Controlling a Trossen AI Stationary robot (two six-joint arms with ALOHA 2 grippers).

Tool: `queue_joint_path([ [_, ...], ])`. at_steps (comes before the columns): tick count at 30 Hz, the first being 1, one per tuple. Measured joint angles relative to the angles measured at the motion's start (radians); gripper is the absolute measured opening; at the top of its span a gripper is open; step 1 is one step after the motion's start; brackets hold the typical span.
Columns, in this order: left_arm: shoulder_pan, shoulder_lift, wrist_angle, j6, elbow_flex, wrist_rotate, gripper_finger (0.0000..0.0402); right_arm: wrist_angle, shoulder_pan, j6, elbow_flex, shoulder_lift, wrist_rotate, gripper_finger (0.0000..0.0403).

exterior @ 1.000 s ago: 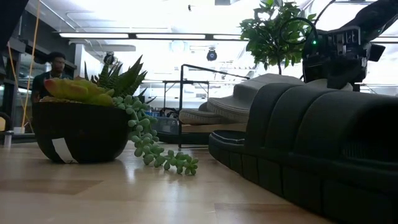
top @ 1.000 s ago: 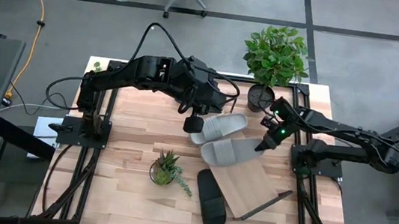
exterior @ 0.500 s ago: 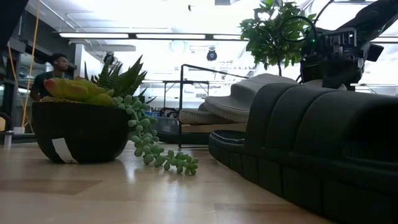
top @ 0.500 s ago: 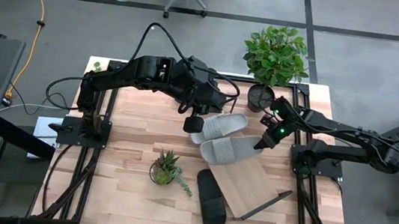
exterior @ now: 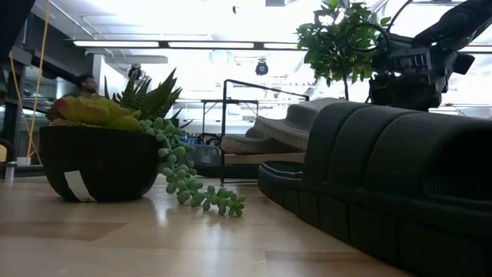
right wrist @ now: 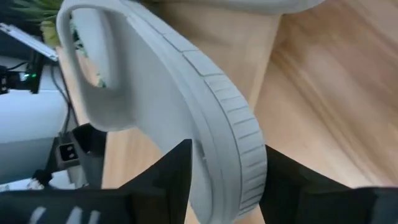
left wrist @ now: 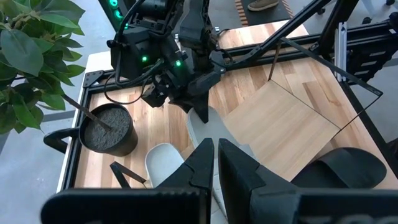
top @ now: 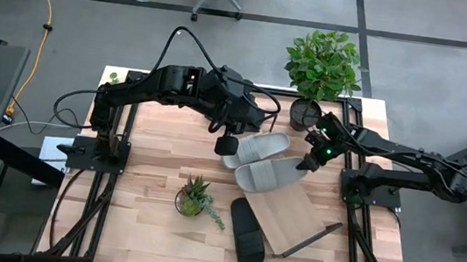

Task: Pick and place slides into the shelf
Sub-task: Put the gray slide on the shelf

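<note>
Two light grey slides lie side by side at mid-table: one (top: 255,147) farther off, the other (top: 268,177) by the far edge of the slanted light-wood shelf (top: 294,219). A black slide (top: 247,234) lies on the table at the shelf's left side and fills the foreground of the low view (exterior: 384,185). A second black slide is not seen. My right gripper (top: 307,163) is part open around the nearer grey slide's right end. My left gripper (top: 226,142) is shut and hovers over the left end of the farther grey slide (left wrist: 163,158); it does not touch it. My right gripper has the grey slide between its two part-open fingers (right wrist: 168,177) at the ribbed sole edge (right wrist: 233,155) of the end toward the table's right. It comes in slanting down from the right, along the slide. The strap (right wrist: 93,74) is beyond the fingers, and the slide's left end is low by the shelf.
A leafy potted plant (top: 322,66) in a dark pot stands at the far right. A small succulent in a dark bowl (top: 194,197) sits left of the black slide. Black frame rails run along both table sides. Bare wood lies toward the left and near edges.
My right gripper has moved a little toward the far edge and opened partway. The left arm has kept still.
</note>
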Motion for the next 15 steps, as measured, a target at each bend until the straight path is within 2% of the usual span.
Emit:
queue_joint_path([
  [8,0.0,0.0,0.0,0.0,0.0,0.0,0.0014,-0.007,0.0,0.009,0.004,-0.003,0.149,0.0145],
  [15,0.0,0.0,0.0,0.0,0.0,0.0,0.0014,-0.006,0.0,-0.021,0.091,-0.004,0.25,0.0145],
])
